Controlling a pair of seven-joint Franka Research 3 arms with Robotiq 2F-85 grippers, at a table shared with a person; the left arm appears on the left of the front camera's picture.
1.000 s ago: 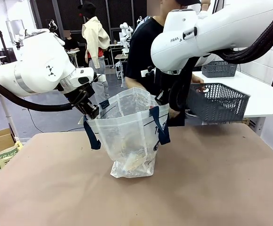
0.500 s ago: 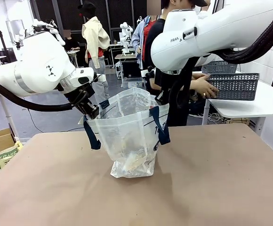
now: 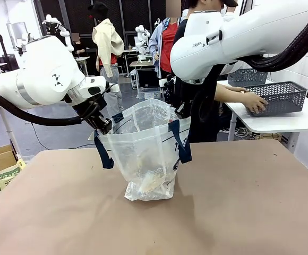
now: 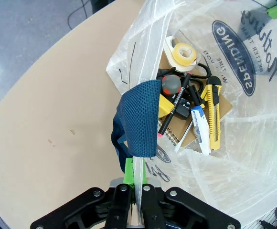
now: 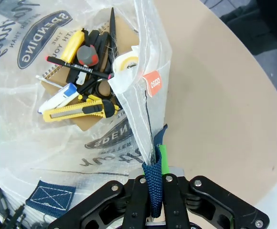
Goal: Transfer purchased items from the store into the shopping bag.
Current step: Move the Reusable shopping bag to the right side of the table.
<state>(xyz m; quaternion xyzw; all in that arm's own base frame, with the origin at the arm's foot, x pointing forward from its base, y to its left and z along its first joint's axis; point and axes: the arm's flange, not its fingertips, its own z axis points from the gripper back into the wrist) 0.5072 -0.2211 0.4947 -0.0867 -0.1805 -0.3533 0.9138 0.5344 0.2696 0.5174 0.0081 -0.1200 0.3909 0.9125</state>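
Translucent glossy plastic shopping bag point(image 3: 143, 143); woven navy cloth strap handles point(image 4: 136, 117).

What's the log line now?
left tool: shut on shopping bag | right tool: shut on shopping bag | purchased items: in bag | basket: under person's hand

count taken around the shopping bag point(image 3: 143, 143): 1 bag.
navy strap handles point(image 3: 182, 141) on the bag: 2.
inside the bag:
- tape roll point(image 4: 181, 51): 1
- yellow utility knife point(image 4: 213, 114): 1
- red-and-black marker point(image 4: 174, 107): 1
- yellow tape measure point(image 4: 165, 103): 1
- tan spiral notebook point(image 4: 176, 125): 1
- white-and-blue stick point(image 4: 199, 126): 1
- black pieces among these: too tangled to count.

grey lattice baskets point(image 3: 281, 98) beyond the bag, on the white side table point(image 3: 302, 119): 2.
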